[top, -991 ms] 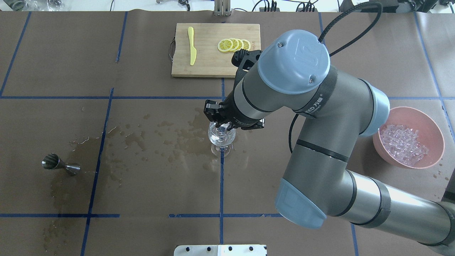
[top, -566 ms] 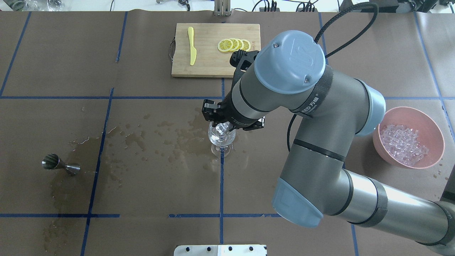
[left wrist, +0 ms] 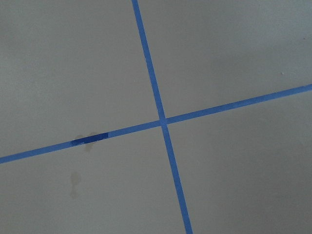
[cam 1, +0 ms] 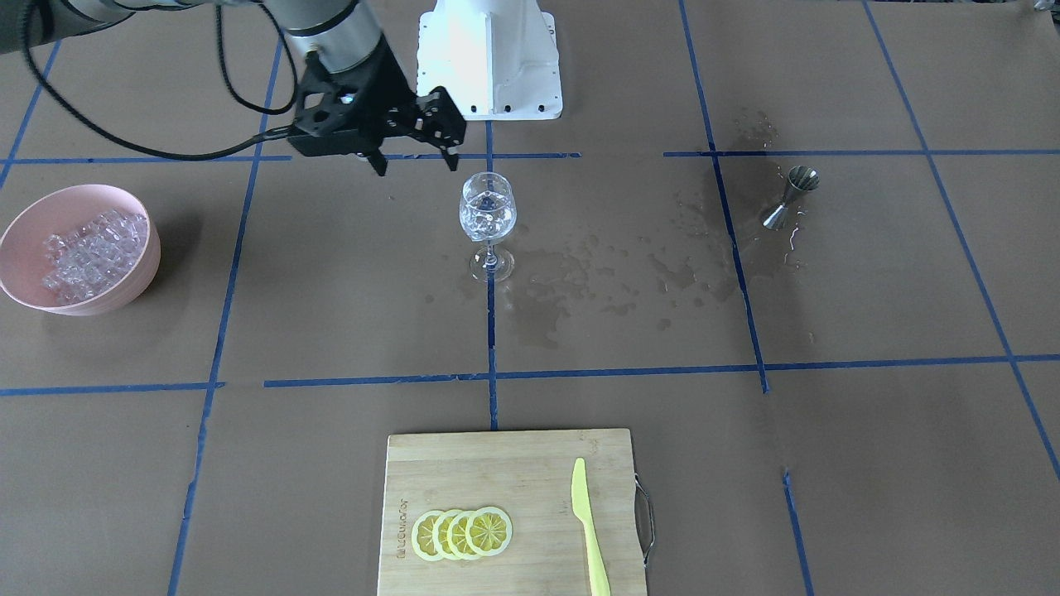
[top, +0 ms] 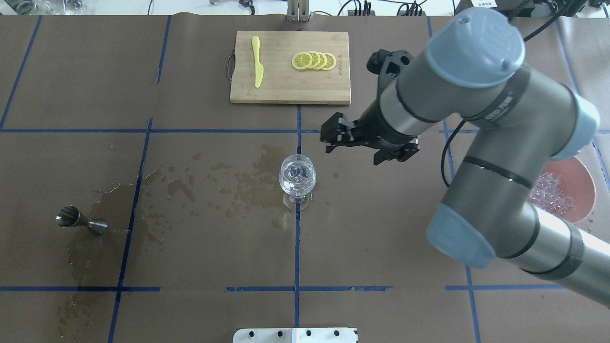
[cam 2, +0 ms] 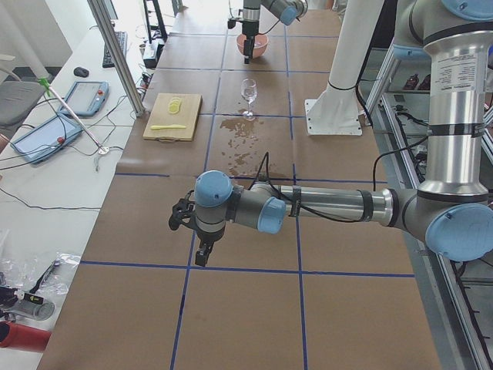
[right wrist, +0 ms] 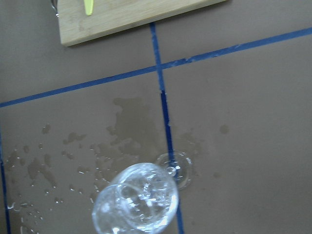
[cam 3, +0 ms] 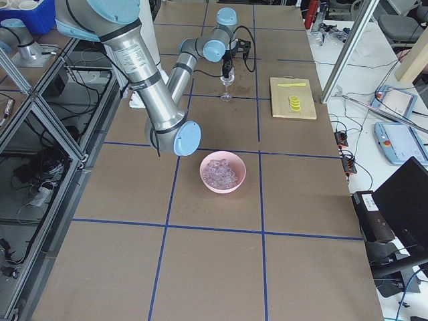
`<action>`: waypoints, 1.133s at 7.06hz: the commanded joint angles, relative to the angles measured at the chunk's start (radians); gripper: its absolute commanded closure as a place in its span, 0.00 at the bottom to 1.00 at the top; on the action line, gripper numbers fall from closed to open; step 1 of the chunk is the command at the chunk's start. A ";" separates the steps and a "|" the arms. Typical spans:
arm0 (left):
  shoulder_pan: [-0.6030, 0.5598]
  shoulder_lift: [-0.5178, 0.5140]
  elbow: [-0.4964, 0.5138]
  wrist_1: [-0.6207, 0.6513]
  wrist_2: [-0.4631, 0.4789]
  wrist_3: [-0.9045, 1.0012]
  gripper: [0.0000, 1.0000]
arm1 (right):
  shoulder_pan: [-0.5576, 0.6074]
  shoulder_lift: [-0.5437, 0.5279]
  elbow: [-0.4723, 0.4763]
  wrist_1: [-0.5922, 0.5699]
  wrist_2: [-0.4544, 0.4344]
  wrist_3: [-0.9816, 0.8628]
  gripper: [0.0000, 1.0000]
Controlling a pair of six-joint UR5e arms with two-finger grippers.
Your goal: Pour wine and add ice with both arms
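Note:
The wine glass (top: 297,178) stands upright at the table's middle, with clear ice cubes in its bowl (cam 1: 487,207). I cannot make out any wine among them. My right gripper (top: 355,152) hangs open and empty, up and to the right of the glass, apart from it (cam 1: 416,161). Its wrist view looks down on the glass (right wrist: 136,202) at the lower edge. More ice (top: 550,190) is heaped in the pink bowl (cam 1: 108,298). My left gripper (cam 2: 202,254) hovers over bare table far from the glass, and I cannot tell whether it is open or shut.
A steel jigger (top: 81,220) stands at the left amid wet patches (top: 228,183). A bamboo cutting board (top: 286,88) at the far side carries lemon slices (top: 314,60) and a yellow knife (top: 257,62). The right arm's elbow partly covers the pink bowl.
My right gripper has pulled away from right above the glass, moving right and toward the board. The glass stays put with ice in it.

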State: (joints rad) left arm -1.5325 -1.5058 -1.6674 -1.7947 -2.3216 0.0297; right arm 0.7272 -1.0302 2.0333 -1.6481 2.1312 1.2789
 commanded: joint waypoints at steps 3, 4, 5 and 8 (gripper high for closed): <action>0.000 0.065 -0.052 -0.011 -0.008 -0.005 0.00 | 0.438 -0.376 -0.074 -0.004 0.206 -0.804 0.00; 0.000 0.103 -0.089 -0.011 -0.010 -0.008 0.00 | 0.575 -0.422 -0.165 -0.006 0.219 -1.054 0.00; 0.002 0.107 -0.094 -0.012 -0.007 -0.014 0.00 | 0.680 -0.426 -0.277 -0.009 0.228 -1.257 0.00; 0.005 0.092 -0.066 -0.066 0.008 -0.013 0.00 | 0.865 -0.435 -0.482 -0.006 0.208 -1.590 0.00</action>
State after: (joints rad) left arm -1.5305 -1.4014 -1.7444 -1.8445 -2.3196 0.0170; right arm 1.5245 -1.4565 1.6207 -1.6549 2.3475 -0.1999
